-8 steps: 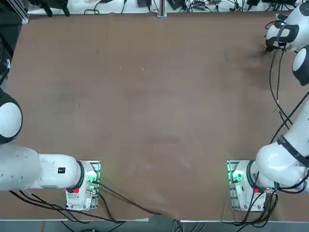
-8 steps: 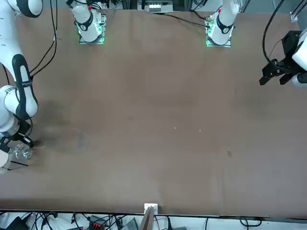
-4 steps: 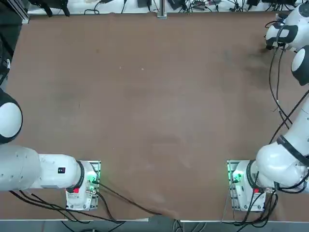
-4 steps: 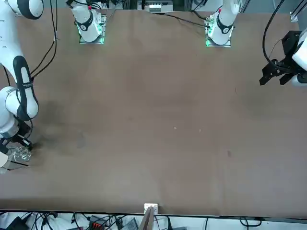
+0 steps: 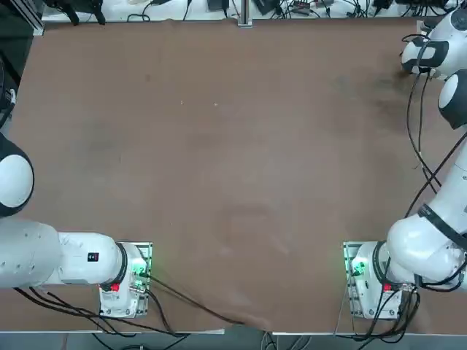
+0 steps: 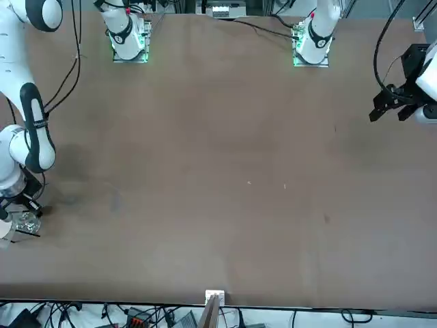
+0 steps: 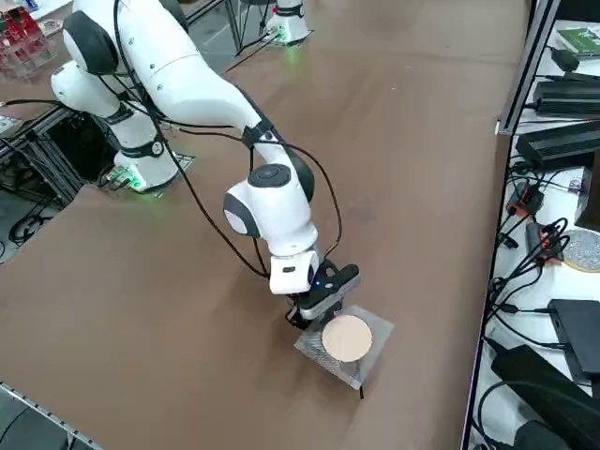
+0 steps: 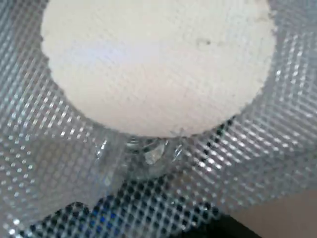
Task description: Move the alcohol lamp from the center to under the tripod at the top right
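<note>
The tripod (image 7: 345, 339) stands at the table's far right corner, its grey mesh (image 8: 257, 163) carrying a pale round centre (image 8: 153, 59). One thin dark leg (image 6: 24, 234) shows in the front view. My right gripper (image 7: 309, 315) reaches down at the mesh's near edge, fingers tucked beneath it. In the wrist view the clear glass alcohol lamp (image 8: 143, 156) glints through the mesh, under the disc's rim, and my gripper (image 8: 148, 210) is shut on it. From the front the lamp (image 6: 27, 222) sits low beneath the gripper (image 6: 26, 213).
The table's right edge and far edge run close by the tripod. Cables and black boxes (image 7: 562, 141) lie on a shelf beyond the far edge. The parked left arm's gripper (image 6: 392, 102) hangs over the opposite side. Both arm bases (image 5: 368, 281) sit at the near edge.
My gripper and the lamp have crept a little further toward the table's right edge, under the mesh. Nothing was released.
</note>
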`<state>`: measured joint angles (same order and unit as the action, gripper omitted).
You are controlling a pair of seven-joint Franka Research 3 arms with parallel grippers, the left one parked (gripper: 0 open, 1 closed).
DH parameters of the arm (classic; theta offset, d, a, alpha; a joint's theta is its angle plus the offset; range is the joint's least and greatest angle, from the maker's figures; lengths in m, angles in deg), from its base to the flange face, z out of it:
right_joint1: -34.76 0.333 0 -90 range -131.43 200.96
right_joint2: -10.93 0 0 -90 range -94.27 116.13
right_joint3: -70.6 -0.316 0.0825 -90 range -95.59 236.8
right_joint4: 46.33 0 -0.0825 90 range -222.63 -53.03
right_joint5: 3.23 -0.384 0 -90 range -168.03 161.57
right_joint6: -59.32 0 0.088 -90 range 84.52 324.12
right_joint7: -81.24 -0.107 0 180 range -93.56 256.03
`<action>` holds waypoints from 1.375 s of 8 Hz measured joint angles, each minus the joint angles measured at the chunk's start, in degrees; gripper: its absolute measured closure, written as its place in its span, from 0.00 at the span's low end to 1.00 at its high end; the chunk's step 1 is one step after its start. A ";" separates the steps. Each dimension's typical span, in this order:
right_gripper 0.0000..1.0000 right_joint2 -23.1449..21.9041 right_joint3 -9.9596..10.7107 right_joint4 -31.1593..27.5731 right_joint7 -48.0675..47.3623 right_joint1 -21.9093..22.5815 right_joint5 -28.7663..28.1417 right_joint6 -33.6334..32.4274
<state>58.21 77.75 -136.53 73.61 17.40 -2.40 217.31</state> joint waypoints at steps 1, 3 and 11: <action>0.99 0.20 0.42 0.52 -0.25 -0.01 0.00 0.01; 0.99 0.50 0.69 1.17 -1.13 0.02 0.00 0.02; 0.82 -1.52 1.20 1.01 -1.22 1.37 0.64 -5.67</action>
<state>56.69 78.94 -135.52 72.38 18.77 -1.76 211.64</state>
